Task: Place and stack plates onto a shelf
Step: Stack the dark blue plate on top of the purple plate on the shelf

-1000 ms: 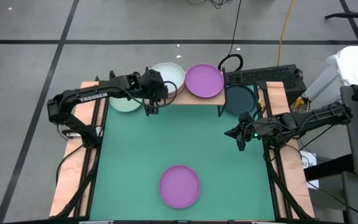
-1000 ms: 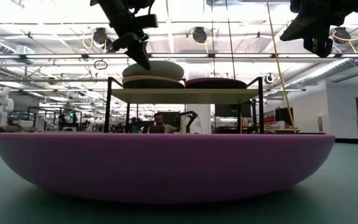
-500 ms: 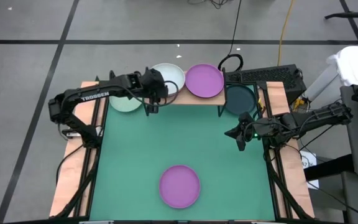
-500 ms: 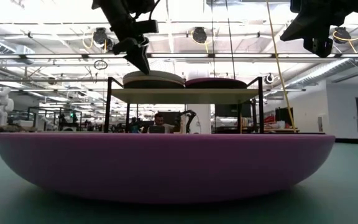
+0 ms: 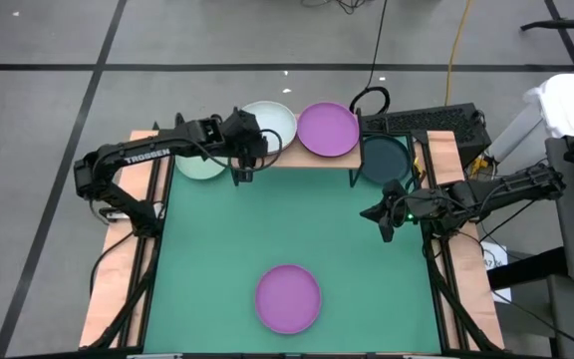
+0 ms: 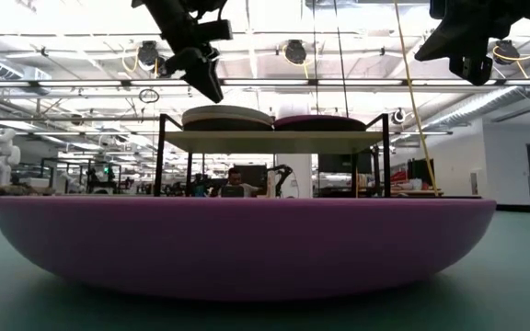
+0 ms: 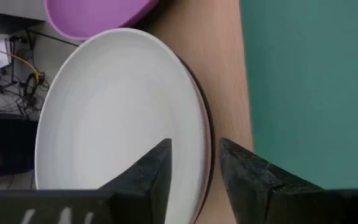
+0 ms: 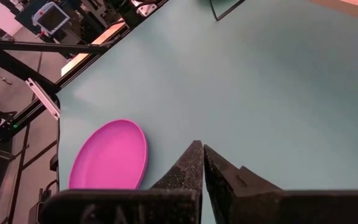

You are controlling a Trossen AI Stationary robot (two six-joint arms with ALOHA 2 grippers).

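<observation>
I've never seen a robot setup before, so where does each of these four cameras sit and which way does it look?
High view: overhead, straight down on both arms and the shelf.
Low view: table height, level past the purple plate.
Left wrist view: past the left end effector, open over the white plate.
Right wrist view: past the shut right end effector.
All show that purple plate except the left wrist view.

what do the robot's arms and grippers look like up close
Both arms are dark, jointed and slim. The left arm carries white TROSSEN lettering and loose black cables near its wrist. The right arm shows a small green light near its wrist. Each gripper has two black, wedge-shaped fingers with a rough, grainy texture.
</observation>
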